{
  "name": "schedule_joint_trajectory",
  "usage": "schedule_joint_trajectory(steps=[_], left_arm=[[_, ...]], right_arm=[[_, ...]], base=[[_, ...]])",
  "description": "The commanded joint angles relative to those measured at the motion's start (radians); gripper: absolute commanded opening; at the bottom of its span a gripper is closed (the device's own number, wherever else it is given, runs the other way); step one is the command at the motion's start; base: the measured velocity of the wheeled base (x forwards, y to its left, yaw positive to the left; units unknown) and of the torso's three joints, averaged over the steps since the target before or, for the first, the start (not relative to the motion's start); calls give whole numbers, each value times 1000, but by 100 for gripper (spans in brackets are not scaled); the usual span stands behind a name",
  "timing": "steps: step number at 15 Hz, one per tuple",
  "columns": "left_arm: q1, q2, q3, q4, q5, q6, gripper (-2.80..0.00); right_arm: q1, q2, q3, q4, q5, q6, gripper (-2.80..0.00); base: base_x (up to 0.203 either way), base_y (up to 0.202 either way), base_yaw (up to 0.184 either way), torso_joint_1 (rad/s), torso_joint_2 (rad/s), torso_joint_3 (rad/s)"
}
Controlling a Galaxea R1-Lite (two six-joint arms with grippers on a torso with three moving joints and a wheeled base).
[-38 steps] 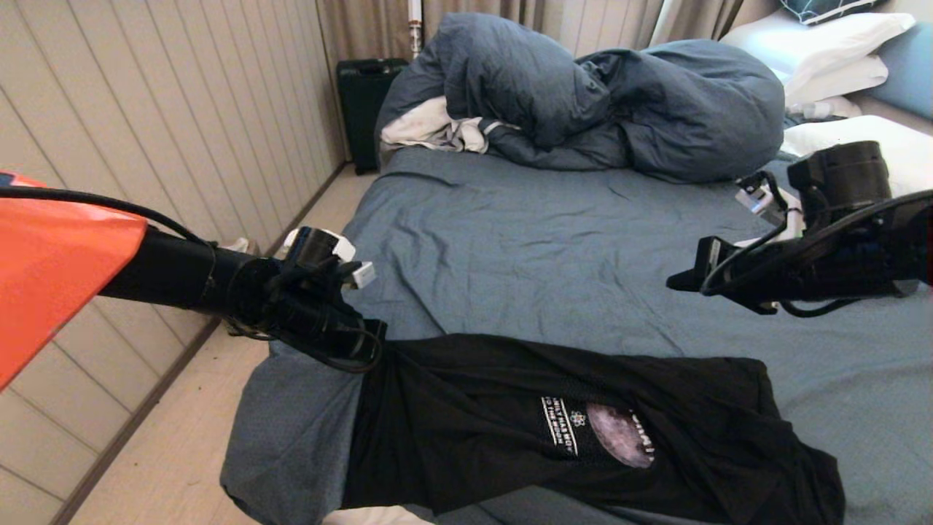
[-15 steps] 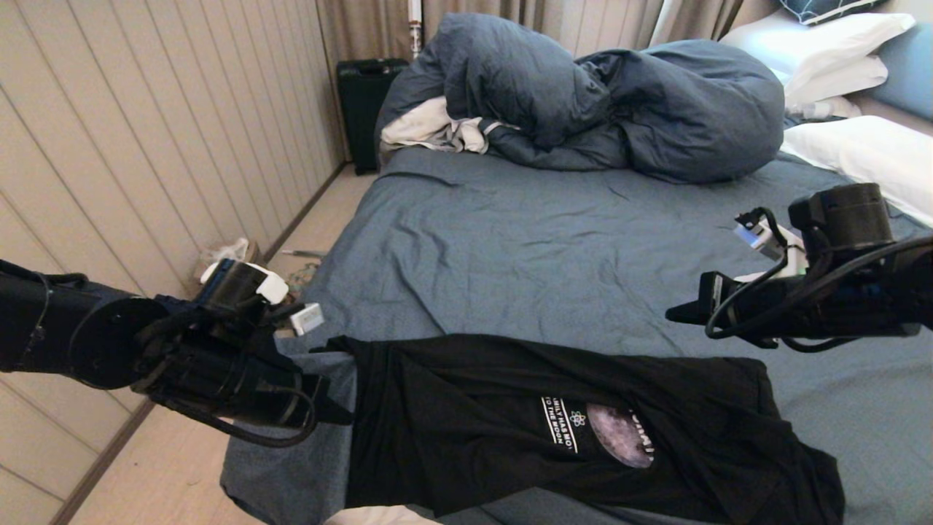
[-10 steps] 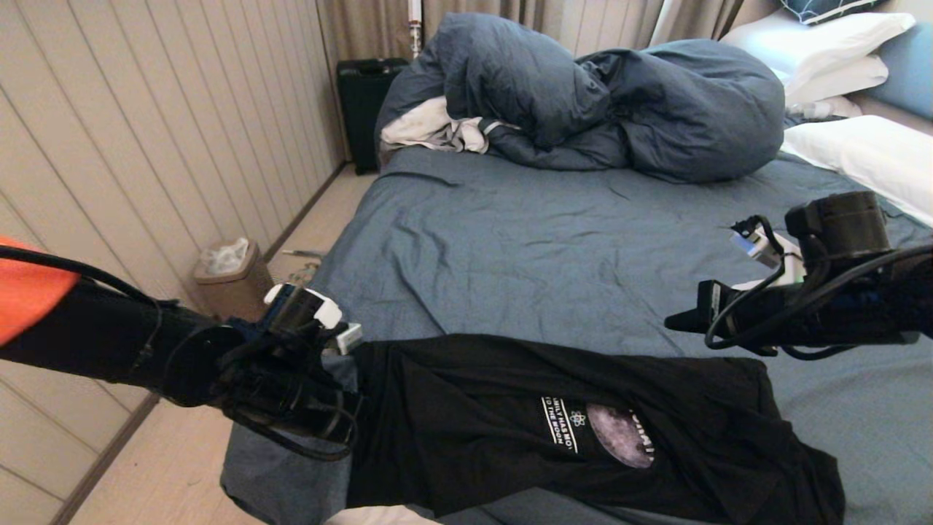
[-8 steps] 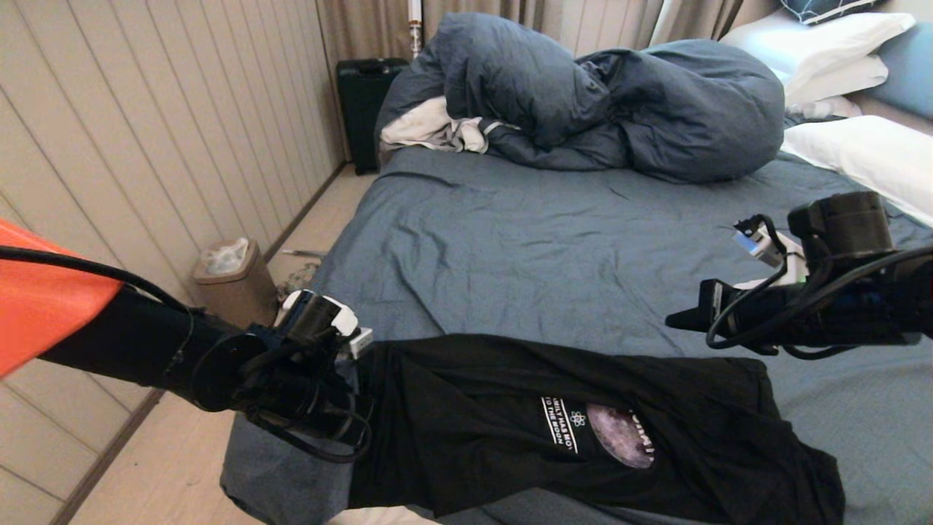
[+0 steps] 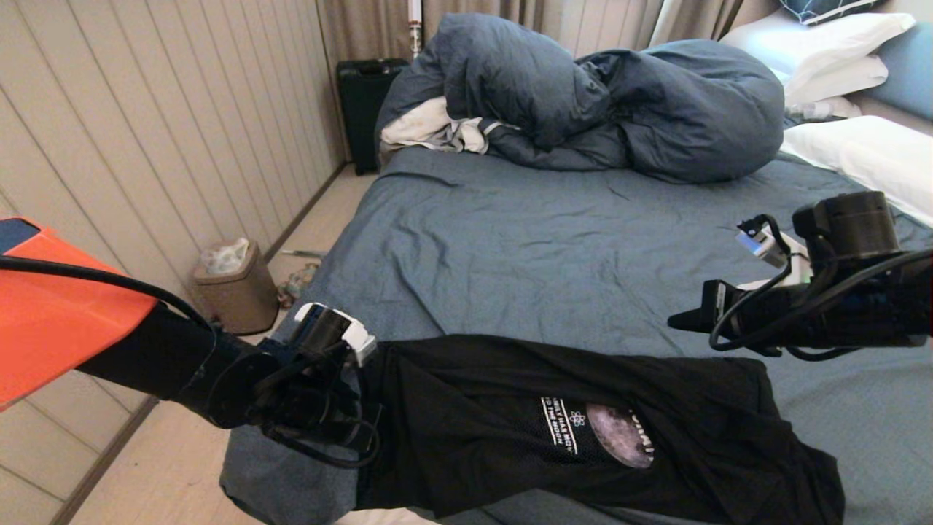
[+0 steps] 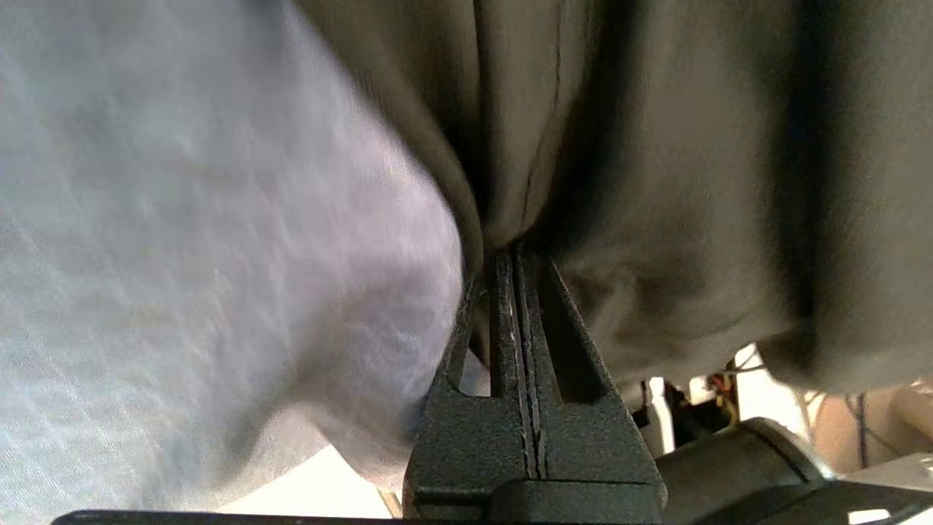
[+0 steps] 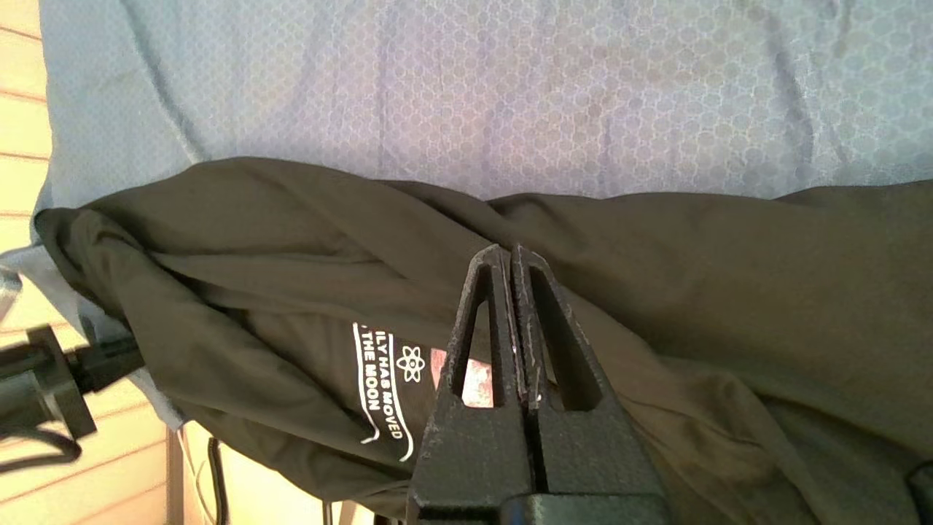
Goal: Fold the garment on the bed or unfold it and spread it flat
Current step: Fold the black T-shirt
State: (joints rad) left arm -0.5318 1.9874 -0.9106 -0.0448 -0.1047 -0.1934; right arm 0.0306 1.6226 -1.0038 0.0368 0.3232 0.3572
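Observation:
The garment (image 5: 510, 423), a black T-shirt with a grey moon print and white lettering, lies bunched in a long band across the near part of the bed (image 5: 547, 248). My left gripper (image 5: 367, 394) is at the garment's left end, by the bed's left edge. In the left wrist view this gripper (image 6: 512, 254) is shut, with a fold of the black fabric (image 6: 656, 182) gathered at its tips over the blue sheet (image 6: 182, 219). My right gripper (image 5: 674, 321) hovers above the garment's right part. It (image 7: 508, 251) is shut and empty over the shirt (image 7: 255, 240).
A bulky dark-blue duvet (image 5: 583, 95) and a white cloth (image 5: 430, 127) are heaped at the far end. White pillows (image 5: 867, 157) lie at the far right. On the floor by the panelled wall stand a small bin (image 5: 233, 284) and a black case (image 5: 364, 102).
The left arm shifted a little and lowered at the garment's left end, and its jaws closed on the fabric there. The right arm has barely moved.

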Motion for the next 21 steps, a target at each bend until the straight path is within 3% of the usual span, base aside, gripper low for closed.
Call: schedule_joint_trajectory(steps=[1,10,11,21], left_arm=[[-12,-20,38,-22,4,-1,-280],[-34,-105,94,-35,-28,-30,-280],[-41,-105,99,-35,-29,-31,0],[-71,-54,146,-140,-29,-28,0]], right_arm=[[2,3,1,0,2,2,-280],[2,6,2,1,1,2,-280],[2,8,2,0,2,2,-280],[3,10,13,0,0,0,-280]], base=[[0,0,0,0,0,0],[0,0,0,0,0,0],[0,0,0,0,0,0],[0,0,0,0,0,0]])
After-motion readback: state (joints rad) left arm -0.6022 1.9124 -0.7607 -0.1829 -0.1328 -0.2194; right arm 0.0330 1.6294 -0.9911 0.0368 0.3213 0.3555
